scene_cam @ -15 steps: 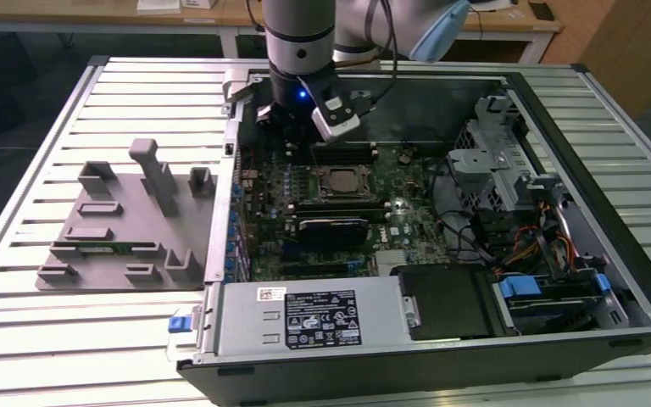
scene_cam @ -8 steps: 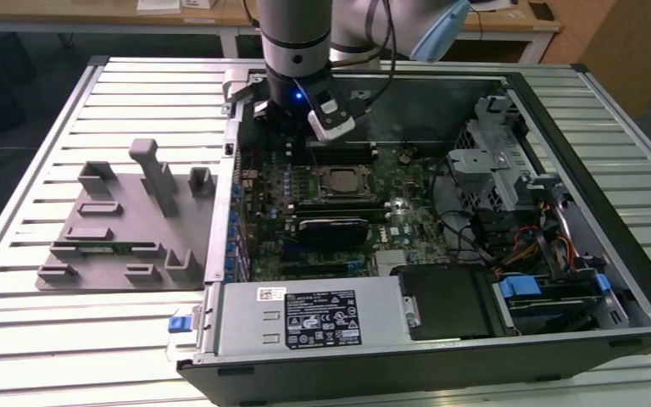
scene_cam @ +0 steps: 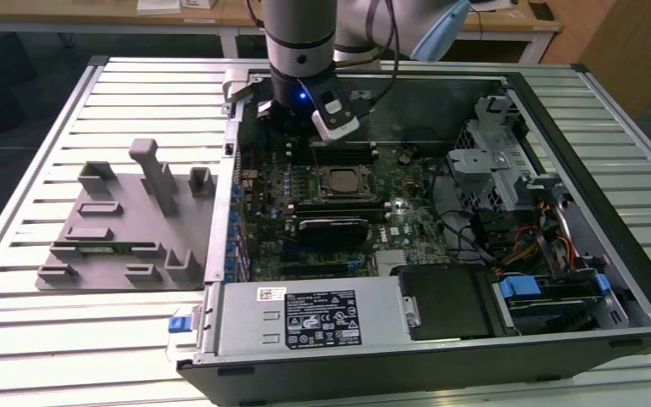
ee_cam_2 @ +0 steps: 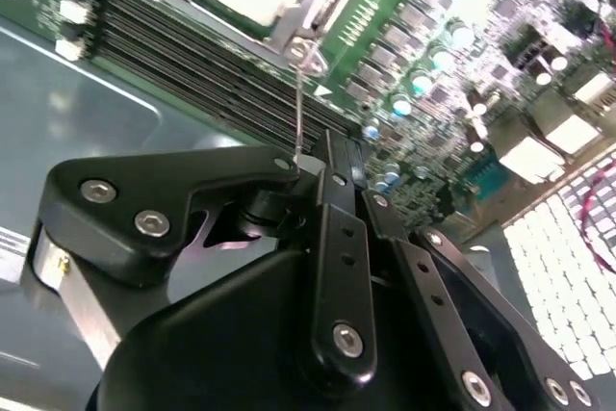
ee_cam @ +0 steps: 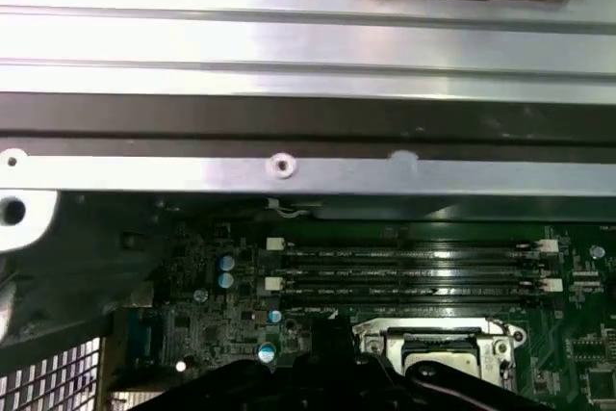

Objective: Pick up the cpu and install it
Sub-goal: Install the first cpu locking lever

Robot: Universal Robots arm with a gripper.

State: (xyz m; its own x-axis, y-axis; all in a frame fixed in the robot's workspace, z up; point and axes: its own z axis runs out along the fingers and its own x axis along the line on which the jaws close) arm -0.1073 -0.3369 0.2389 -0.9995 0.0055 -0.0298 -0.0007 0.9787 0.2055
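Ribbed metal surface (scene_cam: 31, 339) carries an open computer case (scene_cam: 631, 280) laid on its side, so the motherboard (scene_cam: 405, 222) faces up where the arm (scene_cam: 298, 42) can reach it from above, with a grey holder tray (scene_cam: 111, 229) just beside the case on the exterior view's left. At the board's middle the cpu (scene_cam: 341, 181) lies flat in its socket, apparently already seated. The tool (ee_cam_2: 313, 163) hangs over the memory slots (ee_cam: 404, 271) just beside it, closed, as far as I can judge, on the thin wire socket lever (ee_cam_2: 300, 103), the part that locks the chip down.

Slatted table (scene_cam: 43, 339) bears computer case (scene_cam: 439, 363) and seemingly plastic tray (scene_cam: 133, 222).
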